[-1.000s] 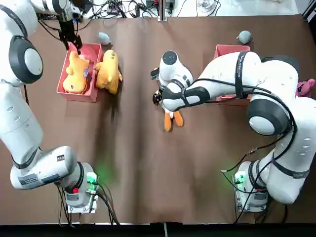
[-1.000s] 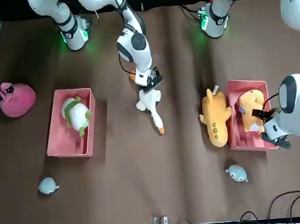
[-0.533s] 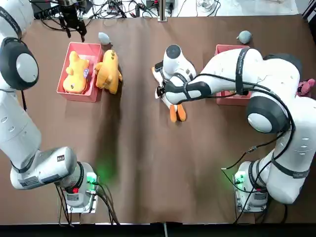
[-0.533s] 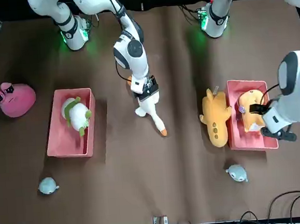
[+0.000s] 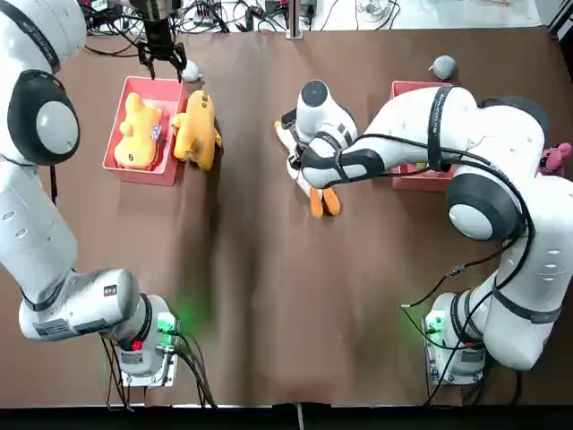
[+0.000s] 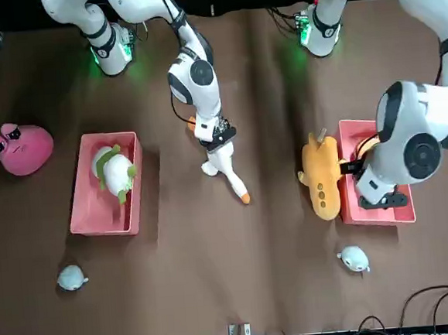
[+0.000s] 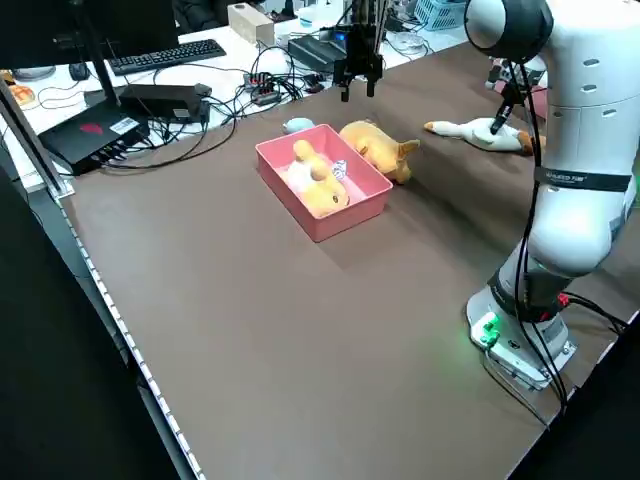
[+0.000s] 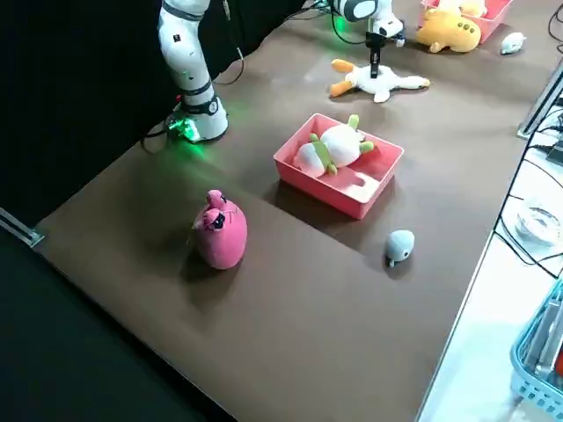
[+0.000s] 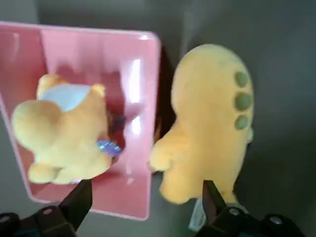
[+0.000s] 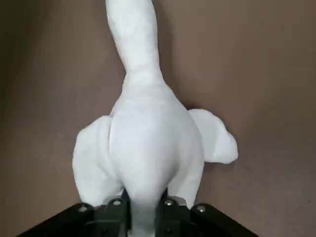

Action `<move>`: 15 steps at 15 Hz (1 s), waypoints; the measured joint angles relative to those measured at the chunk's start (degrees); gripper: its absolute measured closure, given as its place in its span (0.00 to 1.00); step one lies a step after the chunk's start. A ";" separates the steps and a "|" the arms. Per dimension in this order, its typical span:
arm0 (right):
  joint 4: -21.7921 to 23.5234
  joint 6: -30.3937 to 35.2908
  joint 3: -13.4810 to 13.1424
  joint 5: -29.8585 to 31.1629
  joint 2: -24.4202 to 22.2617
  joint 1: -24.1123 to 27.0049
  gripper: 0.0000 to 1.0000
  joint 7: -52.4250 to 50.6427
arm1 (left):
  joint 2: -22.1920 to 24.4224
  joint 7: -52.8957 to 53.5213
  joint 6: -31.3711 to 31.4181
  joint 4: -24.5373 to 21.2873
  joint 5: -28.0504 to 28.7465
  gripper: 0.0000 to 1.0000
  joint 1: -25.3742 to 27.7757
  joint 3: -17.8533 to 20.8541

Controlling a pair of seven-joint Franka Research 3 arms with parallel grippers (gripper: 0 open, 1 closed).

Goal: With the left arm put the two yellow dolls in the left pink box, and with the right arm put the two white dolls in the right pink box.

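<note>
left gripper (image 5: pixel 161 55): hovers at upper left of the top view, above the far edge of the left pink box (image 5: pixel 170 92); fingers (image 9: pixel 79 202) spread apart, nothing between them.
yellow doll in box (image 5: pixel 134 134): already lies inside the left pink box.
second yellow doll (image 5: pixel 199 128): lies on the table just beside the box's outer wall, touching it, not in yet.
right gripper (image 6: pixel 218 131): centre of the front view, low over the white goose doll (image 6: pixel 226 170); wrist view shows the fingers pinched on the goose's rear body.
white goose doll place: on the table mid-frame, well apart from the right pink box (image 6: pixel 84 213); can't tell if it's lifted off the cloth.
other white doll (image 6: pixel 114 170): already in the right pink box, left side of the front view.
step in hand: each arm is on its second doll; you're half done on both sides, by my read.
next move, left: you need to drop over the loose yellow doll, straddle its body, close, lift, clear the box wall.
next move, right: you need to raise the goose and carry it to the box; mind the dangling neck and feet at the rim.
strays: pink plush (image 6: pixel 21 148), two small grey toys (image 6: pixel 71 278) — leave them.
</note>
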State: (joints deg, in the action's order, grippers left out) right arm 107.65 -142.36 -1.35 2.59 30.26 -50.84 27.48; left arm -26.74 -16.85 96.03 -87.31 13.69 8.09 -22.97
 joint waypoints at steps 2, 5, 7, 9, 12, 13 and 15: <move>-0.44 0.78 -0.27 0.06 -0.67 0.41 0.81 -0.01 | -1.34 -1.23 2.67 -0.01 0.00 0.01 -0.86 -0.01; -1.35 6.34 -0.78 0.31 -4.28 2.87 0.85 -1.51 | -3.93 -1.24 5.78 -0.04 0.00 0.01 -2.48 0.06; -1.53 10.33 -0.87 0.52 -7.89 5.53 0.85 -3.24 | -5.68 -1.24 8.10 -0.05 0.05 0.01 -4.38 0.09; -1.55 13.33 -0.92 0.70 -11.35 8.68 0.85 -5.81 | -7.02 -1.25 9.81 -0.06 1.05 0.01 -5.89 0.12; -1.53 16.56 -1.03 0.75 -15.45 14.14 0.85 -12.09 | -8.38 -1.19 10.32 -0.07 3.05 0.01 -6.48 0.17; -1.44 17.51 -1.07 0.75 -16.53 16.07 0.85 -14.57 | -8.83 -1.16 10.62 -0.09 3.18 0.01 -6.61 0.17; -0.70 18.34 -1.08 0.76 -18.25 20.07 0.85 -20.28 | -9.83 -1.16 11.28 -0.11 3.28 0.01 -6.86 0.17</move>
State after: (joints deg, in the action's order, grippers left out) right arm 106.96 -124.03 -2.43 3.35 12.02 -30.76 7.21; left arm -36.57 -18.01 107.31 -87.42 16.97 1.23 -22.81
